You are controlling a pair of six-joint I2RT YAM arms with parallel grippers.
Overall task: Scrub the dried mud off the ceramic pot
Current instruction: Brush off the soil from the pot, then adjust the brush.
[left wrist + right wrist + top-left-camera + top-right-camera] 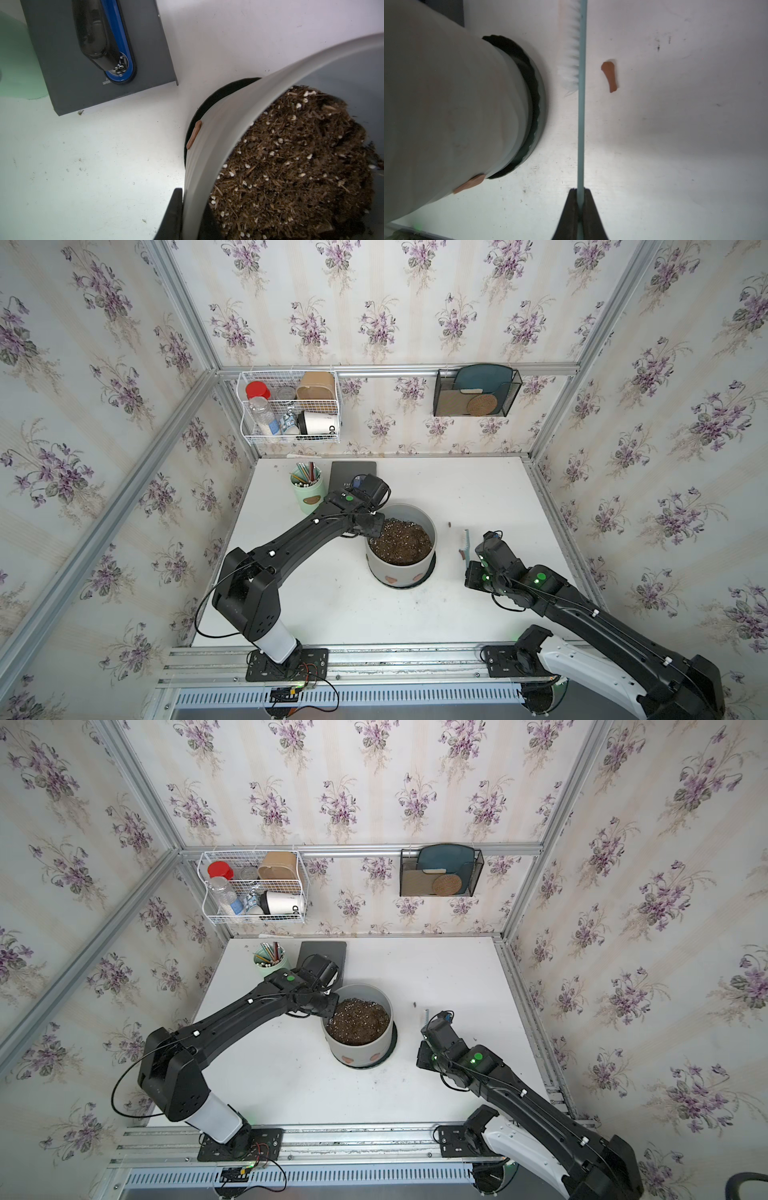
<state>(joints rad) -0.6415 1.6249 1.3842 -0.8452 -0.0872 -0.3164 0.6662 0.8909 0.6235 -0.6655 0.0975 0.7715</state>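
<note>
Soil [401, 541] makes the ceramic pot [398, 573], mid-frame in both top views, look heavy and its stiff wall slick, so the rim pinched by the left gripper [191, 220] seems the surest hold, while the right gripper [580, 207] clamps the scrub brush [581, 124] near dried mud [390, 579].

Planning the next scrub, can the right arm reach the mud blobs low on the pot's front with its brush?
Probably yes. The right gripper, shut on the brush, hangs beside the pot, apart from it; nothing stands between brush and nearer mud blob.
</note>
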